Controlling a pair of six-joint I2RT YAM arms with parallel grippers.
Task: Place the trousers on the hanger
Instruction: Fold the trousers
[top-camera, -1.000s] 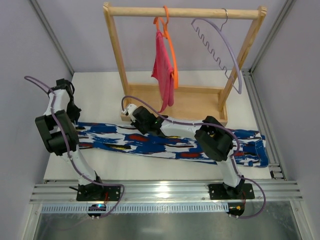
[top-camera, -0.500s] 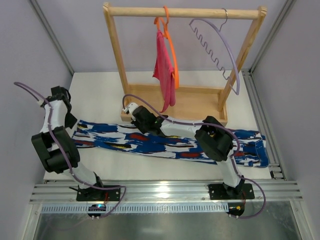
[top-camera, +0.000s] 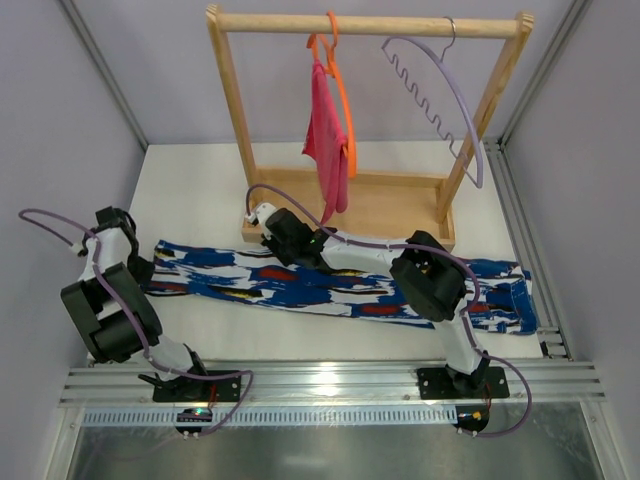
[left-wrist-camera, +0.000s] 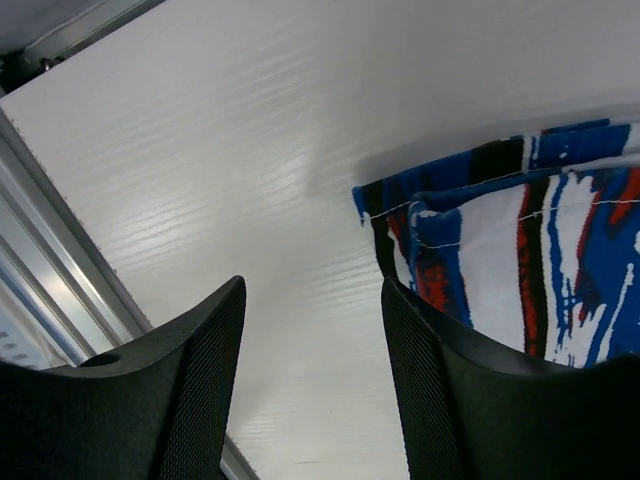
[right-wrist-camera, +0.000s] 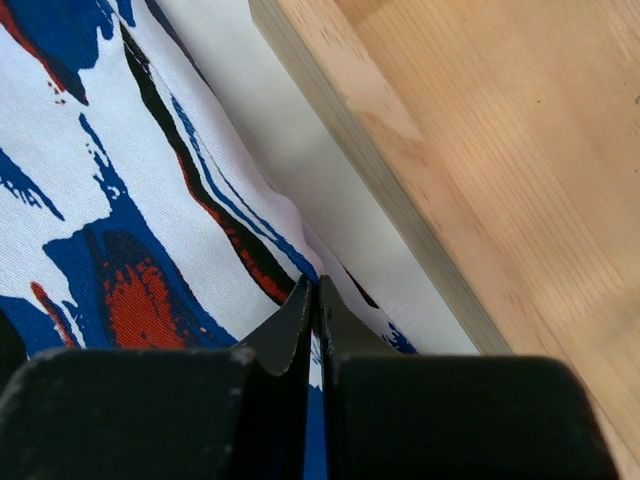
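Note:
The trousers (top-camera: 330, 285), printed in blue, white, red and black, lie stretched flat across the table from left to right. Their left end (left-wrist-camera: 500, 270) rests on the table just right of my left gripper (left-wrist-camera: 313, 300), which is open with only bare table between its fingers. That gripper (top-camera: 138, 268) sits at the cloth's left tip. My right gripper (right-wrist-camera: 316, 290) is shut on a pinched fold of the trousers' (right-wrist-camera: 120, 200) far edge, beside the rack base (right-wrist-camera: 480, 150); from above it (top-camera: 272, 245) is at the rack's left foot. The lilac hanger (top-camera: 440, 95) hangs at the rail's right end.
A wooden rack (top-camera: 370, 22) stands at the back, with an orange hanger (top-camera: 343, 95) carrying pink cloth (top-camera: 327, 140) near its middle. An aluminium rail (left-wrist-camera: 40, 260) borders the table on the left. The table's near edge (top-camera: 320, 365) lies in front of the arm bases.
My left gripper has opened and let go of the trousers' left end, then drawn back to the left and nearer. The cloth end now lies flat. The right arm has held still.

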